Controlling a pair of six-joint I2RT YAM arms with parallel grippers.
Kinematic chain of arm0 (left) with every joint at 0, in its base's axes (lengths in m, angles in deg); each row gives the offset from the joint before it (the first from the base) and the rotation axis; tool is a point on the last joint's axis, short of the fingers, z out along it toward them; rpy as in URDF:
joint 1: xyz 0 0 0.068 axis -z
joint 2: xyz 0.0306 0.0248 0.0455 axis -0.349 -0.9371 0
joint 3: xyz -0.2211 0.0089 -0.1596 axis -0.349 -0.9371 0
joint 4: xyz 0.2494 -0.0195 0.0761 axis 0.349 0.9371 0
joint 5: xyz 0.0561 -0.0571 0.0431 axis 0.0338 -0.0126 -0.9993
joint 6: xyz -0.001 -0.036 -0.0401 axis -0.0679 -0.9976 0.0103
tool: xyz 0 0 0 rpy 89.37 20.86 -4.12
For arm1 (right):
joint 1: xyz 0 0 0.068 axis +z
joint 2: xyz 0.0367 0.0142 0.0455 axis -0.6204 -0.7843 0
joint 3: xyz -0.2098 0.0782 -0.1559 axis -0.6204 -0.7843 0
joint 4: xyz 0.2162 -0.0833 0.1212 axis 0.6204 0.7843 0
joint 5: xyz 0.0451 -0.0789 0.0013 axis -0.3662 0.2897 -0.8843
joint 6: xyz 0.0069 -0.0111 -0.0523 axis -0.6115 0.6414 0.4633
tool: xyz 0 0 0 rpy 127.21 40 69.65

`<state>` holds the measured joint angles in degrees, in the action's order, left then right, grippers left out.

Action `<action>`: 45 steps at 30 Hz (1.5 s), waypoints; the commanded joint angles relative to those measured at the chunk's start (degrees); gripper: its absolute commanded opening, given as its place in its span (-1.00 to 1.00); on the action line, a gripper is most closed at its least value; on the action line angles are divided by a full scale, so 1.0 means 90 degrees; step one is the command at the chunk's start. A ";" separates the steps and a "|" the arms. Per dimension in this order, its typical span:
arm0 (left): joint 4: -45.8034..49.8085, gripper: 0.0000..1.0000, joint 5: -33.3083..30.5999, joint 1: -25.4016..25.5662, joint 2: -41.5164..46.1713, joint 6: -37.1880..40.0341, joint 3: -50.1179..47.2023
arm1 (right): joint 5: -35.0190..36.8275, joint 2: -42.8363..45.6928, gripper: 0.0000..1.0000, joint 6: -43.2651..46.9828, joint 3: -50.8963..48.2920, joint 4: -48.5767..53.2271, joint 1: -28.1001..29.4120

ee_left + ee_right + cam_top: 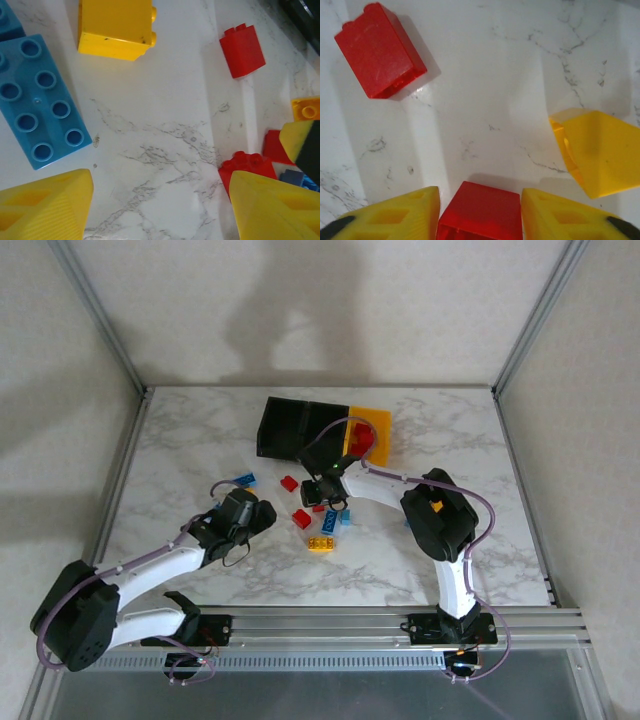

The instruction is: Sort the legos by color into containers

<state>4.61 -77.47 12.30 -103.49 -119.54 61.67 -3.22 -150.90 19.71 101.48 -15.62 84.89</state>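
one red brick sits between the closing fingers of the right end effector; left end effector gapes wide.

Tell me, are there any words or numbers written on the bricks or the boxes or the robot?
No text can be read anywhere.
Blue brick: plain ring studs, no letters.
Red brick between the right gripper's fingers: plain sides.
Black bins and yellow bin: no label to be seen.
Orange brick seen past the right arm: too small to tell if it carries writing.
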 commanded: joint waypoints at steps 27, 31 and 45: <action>-0.1225 0.45 0.1069 -0.0014 -0.0116 0.0213 0.0179 | 0.0611 0.0882 -0.55 0.0411 0.0868 0.0372 -0.1287; -0.1286 0.45 0.1094 0.0100 -0.0389 0.0244 0.0383 | 0.0731 0.0662 -0.54 0.0485 0.1265 0.0440 -0.1723; -0.1271 0.44 0.1051 0.0250 -0.0660 0.0246 0.0593 | 0.1712 -0.0417 -0.50 0.0714 0.2147 0.0713 -0.2320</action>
<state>-6.65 -68.44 14.05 -109.28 -118.20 65.47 9.34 -153.06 25.26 119.63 -11.49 64.35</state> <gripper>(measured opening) 0.722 0.326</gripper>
